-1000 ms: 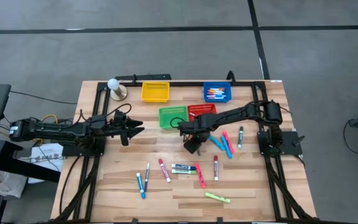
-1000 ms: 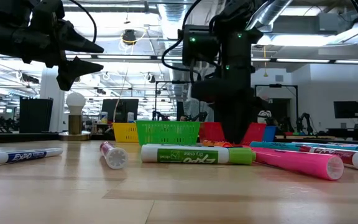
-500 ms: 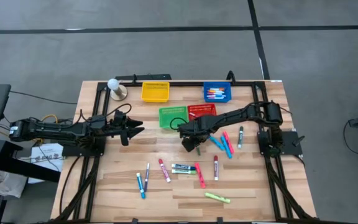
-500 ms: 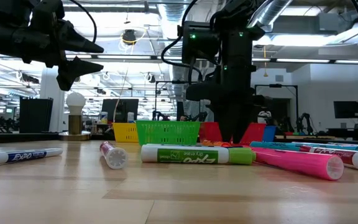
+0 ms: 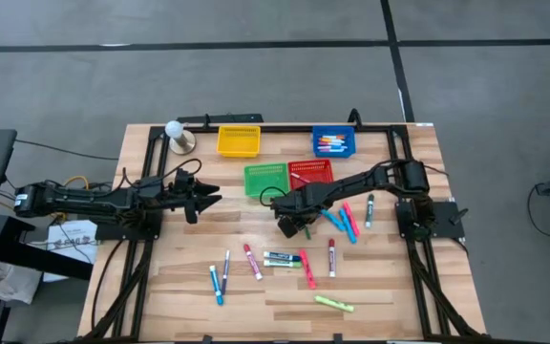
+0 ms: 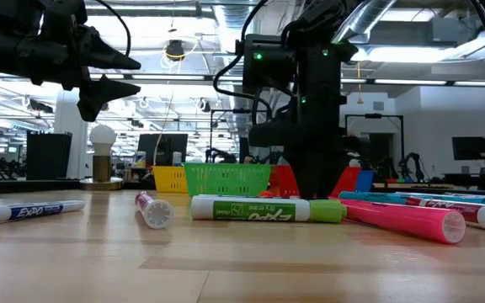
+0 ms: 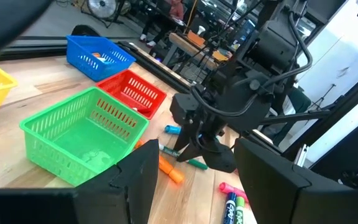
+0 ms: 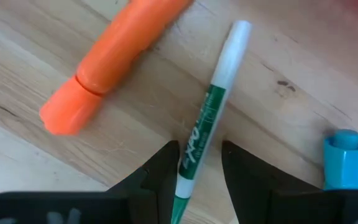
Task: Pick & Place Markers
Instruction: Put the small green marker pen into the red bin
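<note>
A thin green marker (image 8: 207,118) with a white end lies flat on the wooden table beside a thick orange marker (image 8: 110,62) and a blue one (image 8: 344,158). My right gripper (image 8: 201,171) points down over the green marker. It is open, with one finger on each side of the barrel, and I see no touch. From above, it (image 5: 294,225) stands just in front of the green basket (image 5: 265,178) and the red basket (image 5: 310,172). My left gripper (image 5: 208,199) waits open and level above the table's left side. More markers (image 5: 285,260) lie toward the near edge.
A yellow basket (image 5: 239,141) and a blue basket (image 5: 333,143) holding markers stand at the far edge, next to a white bulb on a stand (image 5: 177,134). Pink and blue markers (image 5: 349,220) lie right of my right gripper. A yellow-green marker (image 5: 333,304) lies near the front.
My right gripper has sunk toward the table over the green marker and has rolled a little about its own pointing line. The gap between its fingers looks the same. The markers lie where they were.
</note>
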